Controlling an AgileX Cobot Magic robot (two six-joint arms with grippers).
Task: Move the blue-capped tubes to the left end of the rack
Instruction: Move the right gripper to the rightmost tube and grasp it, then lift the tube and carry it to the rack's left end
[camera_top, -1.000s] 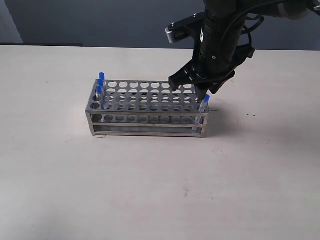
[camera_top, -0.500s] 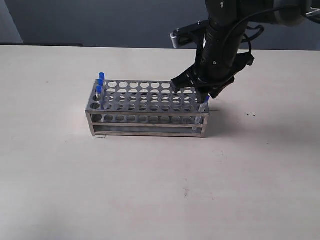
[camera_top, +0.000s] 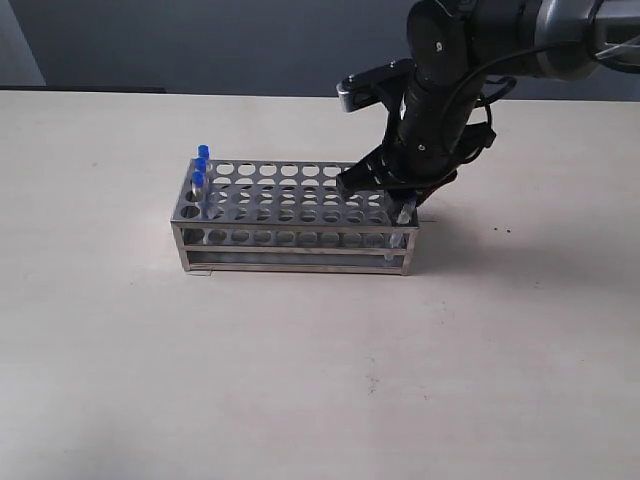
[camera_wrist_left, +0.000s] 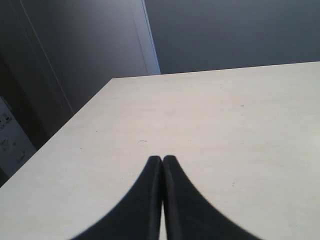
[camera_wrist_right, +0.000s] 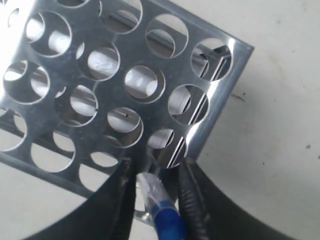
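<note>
- The right gripper (camera_wrist_right: 156, 164) has sunk lower over the right end of the rack (camera_top: 290, 200) than a second ago. Its fingers closely flank the fourth tube (camera_wrist_right: 160, 207), but I can't tell if they pinch it.
- Three blue-capped tubes (camera_top: 200, 172) stay at the left end.
- Pale table (camera_top: 300, 380), dark wall (camera_top: 200, 40) behind.
- The left gripper (camera_wrist_left: 162, 162) is pressed shut over bare table.
- Seen from across the room, that tube's cap is now hidden.

A pale cream tabletop (camera_top: 150, 380) carries the shiny steel rack (camera_top: 280, 249), which stands flat on it just toward 11 o'clock from the middle of the exterior view, with tiny dark specks (camera_top: 371, 379) at 5 o'clock.
</note>
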